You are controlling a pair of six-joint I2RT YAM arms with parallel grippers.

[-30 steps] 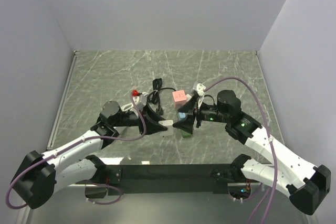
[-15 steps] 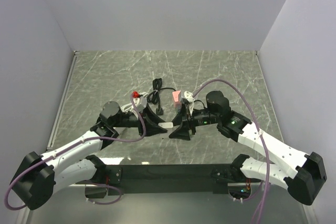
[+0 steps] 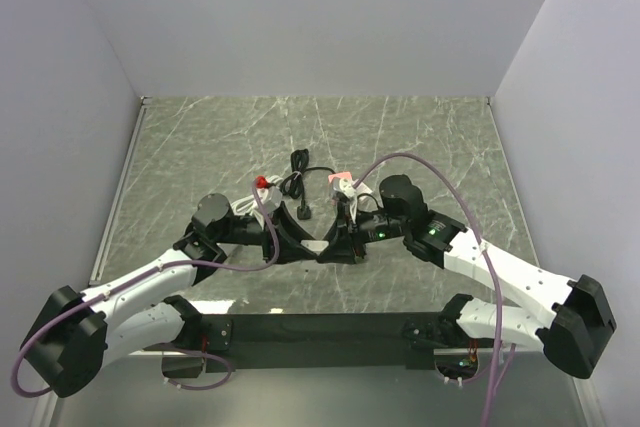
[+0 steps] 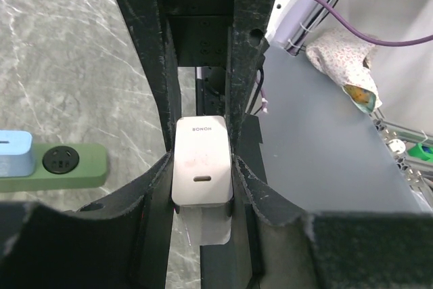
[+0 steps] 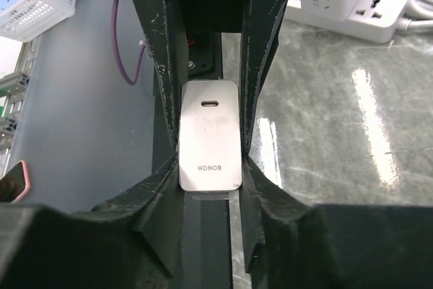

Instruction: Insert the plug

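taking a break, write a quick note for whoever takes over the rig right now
Left hand: shut on the white charger.
Right hand: shut on the same charger from the opposite side; the two hands meet at mid-table.
Green power strip: under the right hand, one socket free next to a blue block.
White power strip: under the left arm.
Done: charger is gripped, by both hands.
Left: one hand must let go, the other must carry the charger to a socket and push it in. Which strip is meant is unclear.
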